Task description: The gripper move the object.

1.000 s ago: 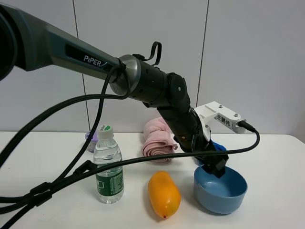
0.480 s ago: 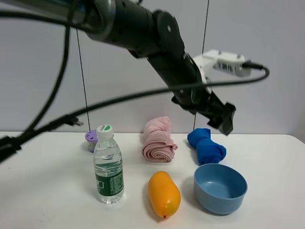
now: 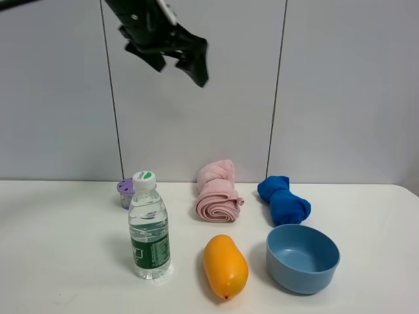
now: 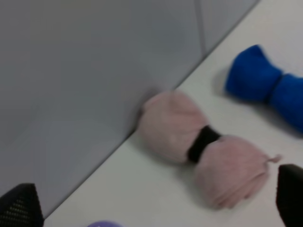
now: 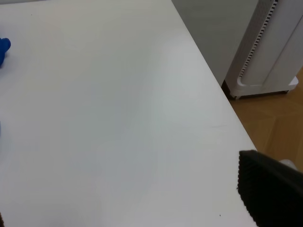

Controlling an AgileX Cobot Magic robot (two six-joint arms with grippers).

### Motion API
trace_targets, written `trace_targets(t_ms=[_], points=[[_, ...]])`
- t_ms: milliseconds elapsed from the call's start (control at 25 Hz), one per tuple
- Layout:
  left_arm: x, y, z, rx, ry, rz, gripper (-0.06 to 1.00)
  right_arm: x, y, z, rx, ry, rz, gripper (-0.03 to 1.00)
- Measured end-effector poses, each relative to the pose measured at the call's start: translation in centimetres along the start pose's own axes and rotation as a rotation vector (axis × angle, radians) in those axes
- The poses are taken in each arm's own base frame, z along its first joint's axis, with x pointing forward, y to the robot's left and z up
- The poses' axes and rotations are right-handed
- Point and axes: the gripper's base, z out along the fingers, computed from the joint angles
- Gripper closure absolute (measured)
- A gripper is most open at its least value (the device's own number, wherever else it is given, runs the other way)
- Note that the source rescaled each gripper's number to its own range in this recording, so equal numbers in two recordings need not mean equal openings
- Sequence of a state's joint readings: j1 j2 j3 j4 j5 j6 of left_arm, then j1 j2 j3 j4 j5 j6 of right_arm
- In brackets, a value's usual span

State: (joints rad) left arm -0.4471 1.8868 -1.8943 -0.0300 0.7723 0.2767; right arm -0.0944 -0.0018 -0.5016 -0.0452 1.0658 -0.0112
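Note:
The light-blue bowl (image 3: 302, 257) sits upright on the white table at the front right, with nothing touching it. My left gripper (image 3: 178, 64), a black claw, hangs high in front of the wall at the upper left, far above the table and well away from the bowl. It is open and empty. In the left wrist view (image 4: 154, 204) its two fingertips (image 4: 19, 204) stand wide apart over the pink towel (image 4: 203, 146). The bowl is not in either wrist view. The right wrist view shows one black finger (image 5: 270, 189) over the bare table near its edge.
An orange mango-like fruit (image 3: 225, 265) lies left of the bowl. A water bottle (image 3: 149, 226) stands front left. A pink rolled towel (image 3: 217, 193), a dark-blue rolled towel (image 3: 283, 199) and a small purple item (image 3: 125, 191) lie by the wall. The table edge (image 5: 213, 75) drops to the floor.
My left gripper has risen from the bowl's rim and swung up and to the left, with most of the arm leaving the view. The bowl has stayed put.

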Motion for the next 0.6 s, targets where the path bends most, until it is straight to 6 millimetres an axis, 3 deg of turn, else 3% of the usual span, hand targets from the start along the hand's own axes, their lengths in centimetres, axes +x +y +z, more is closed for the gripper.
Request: trace_targets(t_ms=[280, 480, 600], points=[[3.1, 10.4, -6.2, -0.215, 0.079, -0.205, -0.06, 0.0, 0.0, 0.0, 0.0, 0.0, 0.0, -0.03], [5.5, 15.5, -12.0, -0.356, 0.091, -0.315, -0.06, 0.0, 0.0, 0.0, 0.0, 0.0, 0.0, -0.03], [6.8, 17.1, -15.6, -0.421, 0.116, -0.376, -0.06, 0.0, 0.0, 0.0, 0.0, 0.0, 0.0, -0.03]])
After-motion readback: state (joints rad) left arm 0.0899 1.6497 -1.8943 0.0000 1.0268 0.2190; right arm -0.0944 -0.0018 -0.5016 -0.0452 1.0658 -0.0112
